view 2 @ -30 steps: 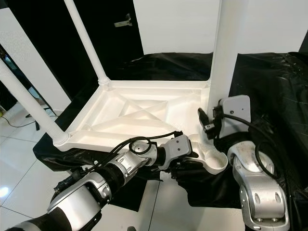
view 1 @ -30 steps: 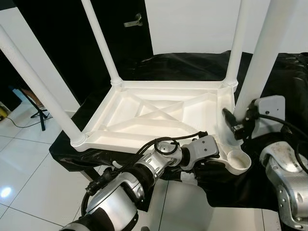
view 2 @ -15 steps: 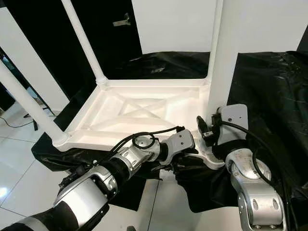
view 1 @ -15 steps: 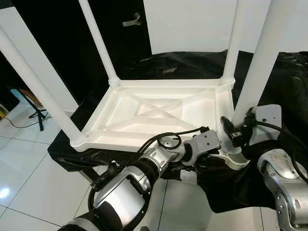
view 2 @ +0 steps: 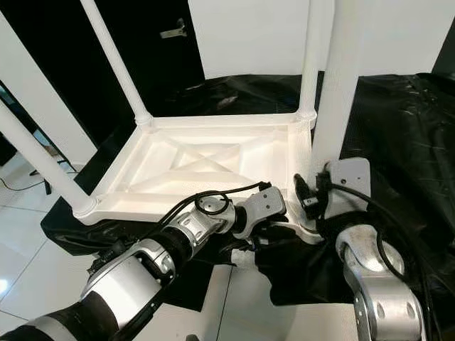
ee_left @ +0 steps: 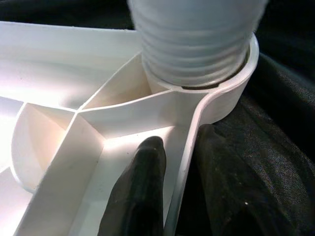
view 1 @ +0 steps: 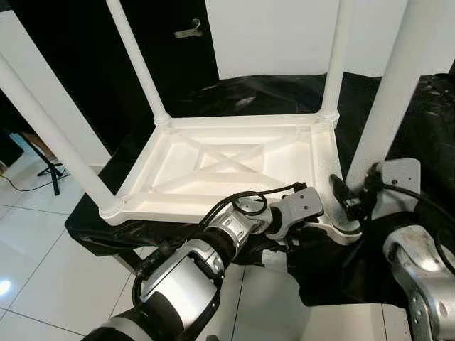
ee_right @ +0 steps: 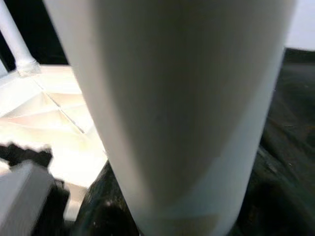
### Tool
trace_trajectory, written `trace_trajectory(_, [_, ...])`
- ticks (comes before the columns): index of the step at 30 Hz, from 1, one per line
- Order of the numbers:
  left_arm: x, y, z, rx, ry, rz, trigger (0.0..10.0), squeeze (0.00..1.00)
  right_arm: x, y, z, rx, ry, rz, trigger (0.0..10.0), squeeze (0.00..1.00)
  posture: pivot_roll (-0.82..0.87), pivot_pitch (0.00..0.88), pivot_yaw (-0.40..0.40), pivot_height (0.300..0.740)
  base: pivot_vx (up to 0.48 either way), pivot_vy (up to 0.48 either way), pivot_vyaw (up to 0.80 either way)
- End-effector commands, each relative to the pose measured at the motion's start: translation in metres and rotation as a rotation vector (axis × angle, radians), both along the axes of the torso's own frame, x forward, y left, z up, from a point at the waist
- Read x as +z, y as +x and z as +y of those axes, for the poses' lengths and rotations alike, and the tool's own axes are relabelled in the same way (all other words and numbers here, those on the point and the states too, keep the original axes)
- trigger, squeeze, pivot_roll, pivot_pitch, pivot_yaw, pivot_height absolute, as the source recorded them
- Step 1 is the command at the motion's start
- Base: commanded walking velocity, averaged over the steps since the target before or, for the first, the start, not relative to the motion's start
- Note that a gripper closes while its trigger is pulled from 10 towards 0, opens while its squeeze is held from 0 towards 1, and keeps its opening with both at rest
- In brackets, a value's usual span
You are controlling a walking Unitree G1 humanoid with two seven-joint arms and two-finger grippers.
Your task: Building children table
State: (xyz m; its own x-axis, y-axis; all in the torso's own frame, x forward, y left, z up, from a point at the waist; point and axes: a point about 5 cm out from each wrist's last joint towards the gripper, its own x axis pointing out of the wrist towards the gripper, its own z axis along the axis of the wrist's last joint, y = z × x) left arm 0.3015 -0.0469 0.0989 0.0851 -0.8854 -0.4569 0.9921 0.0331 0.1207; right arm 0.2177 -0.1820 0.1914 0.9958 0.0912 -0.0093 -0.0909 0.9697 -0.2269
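**Fourth leg now seated in its corner socket**

A second ago the near right leg (view 1: 387, 106) hung tilted above the open corner socket (ee_left: 216, 93), whose empty ring showed beside the right arm. Now the leg's threaded end sits in that ring and the leg stands upright like the others.

The white children's table (view 1: 227, 167) lies upside down on a worktop draped in a black cloth (view 1: 419, 121), its ribbed underside facing up. Three other legs rise from it: the far left leg (view 1: 135, 60), the far right leg (view 1: 335, 57) and the near left leg (view 1: 53, 135). Behind stand a white wall (view 1: 284, 35) and a dark door with a metal handle (view 1: 186, 30). White floor tiles (view 1: 43, 284) lie below the worktop's near edge, and a small black stand (view 1: 51, 170) sits on the floor at far left.

The left tool (ee_left: 172, 191) is at the table's near right corner, just below the socket. Its two black fingers (ee_left: 142, 187) straddle the thin white rim, one on the inside, one outside against the cloth, clamped narrowly on it. The left arm's cables (view 1: 245, 202) loop above the near edge.

The right tool (view 1: 341, 193) is at the base of the near right leg, close above the socket. Its wrist view is taken up by the leg's white shaft; whether its fingers are closed on the leg I cannot tell.
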Motion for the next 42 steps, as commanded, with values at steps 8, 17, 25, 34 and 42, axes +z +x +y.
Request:
trace_trajectory(8, [-0.031, 0.012, 0.025, 0.395, 0.116, -0.130, 10.0, 0.00, -0.037, -0.011, -0.011, -0.100, 0.033, 0.097, 10.0, 0.00, -0.04, 0.000, 0.117, 0.740, 0.000, 0.000, 0.00])
trace_trajectory(17, [-0.030, 0.013, 0.026, 0.393, 0.114, -0.136, 10.0, 0.00, -0.052, -0.010, -0.017, -0.136, 0.046, 0.114, 10.0, 0.00, -0.03, 0.000, 0.117, 0.740, 0.000, 0.000, 0.00])
trace_trajectory(25, [-0.032, 0.012, 0.028, 0.389, 0.118, -0.140, 10.0, 0.00, -0.065, -0.009, -0.009, -0.089, 0.048, 0.205, 10.0, 0.00, -0.02, 0.000, 0.120, 0.740, 0.000, 0.000, 0.00])
trace_trajectory(34, [-0.032, 0.012, 0.028, 0.384, 0.125, -0.147, 10.0, 0.00, -0.066, -0.007, -0.005, -0.060, 0.184, 0.334, 10.0, 0.00, -0.03, 0.000, 0.116, 0.740, 0.000, 0.000, 0.00])
trace_trajectory(42, [-0.033, 0.011, 0.027, 0.382, 0.122, -0.150, 10.0, 0.00, -0.061, -0.007, -0.005, -0.004, 0.231, 0.400, 10.0, 0.00, -0.03, 0.000, 0.104, 0.740, 0.000, 0.000, 0.00])
